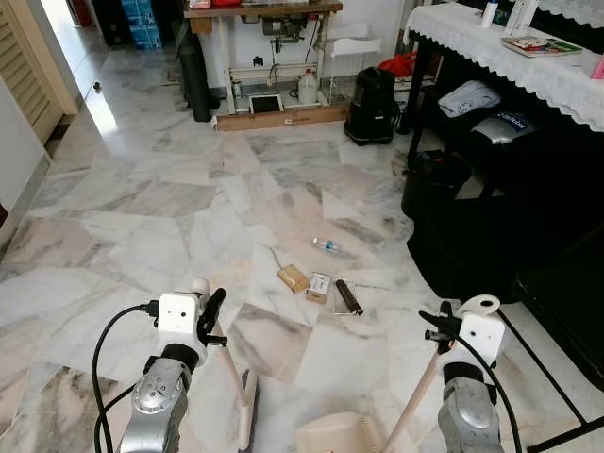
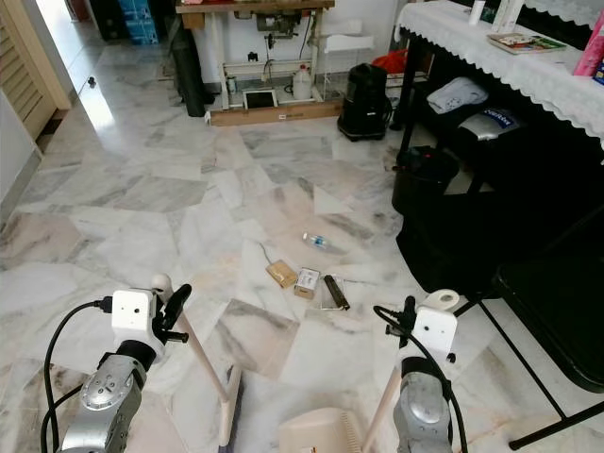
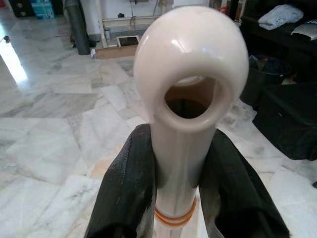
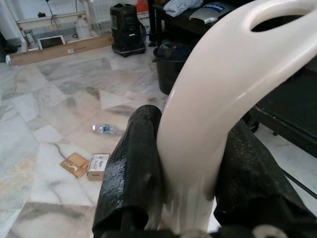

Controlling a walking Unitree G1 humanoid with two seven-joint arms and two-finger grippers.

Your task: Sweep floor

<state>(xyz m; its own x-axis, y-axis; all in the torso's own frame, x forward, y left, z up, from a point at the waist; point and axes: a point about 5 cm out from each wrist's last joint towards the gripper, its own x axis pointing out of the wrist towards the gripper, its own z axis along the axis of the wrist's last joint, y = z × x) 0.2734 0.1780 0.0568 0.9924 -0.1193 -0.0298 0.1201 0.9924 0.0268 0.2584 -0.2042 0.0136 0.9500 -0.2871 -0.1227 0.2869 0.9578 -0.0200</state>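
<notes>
Nearest, the dustpan [image 1: 332, 437] rests low at six o'clock, its handle [image 4: 218, 99] pinched by the right gripper [image 1: 444, 326], while the left gripper [image 1: 209, 316] clamps the broom handle [image 3: 190, 94], both presumably ready for the litter at twelve: a brown box [image 1: 293, 277], a small carton [image 1: 319, 286] and a bottle [image 1: 326, 245].

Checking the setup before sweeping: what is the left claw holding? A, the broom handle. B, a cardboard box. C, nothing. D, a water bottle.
A: the left claw is shut around the cream broom handle, while the bottle lies on the floor ahead.

bottle [image 1: 326, 245] behind boxes [image 1: 319, 286] (floor [image 1: 142, 208])
</notes>
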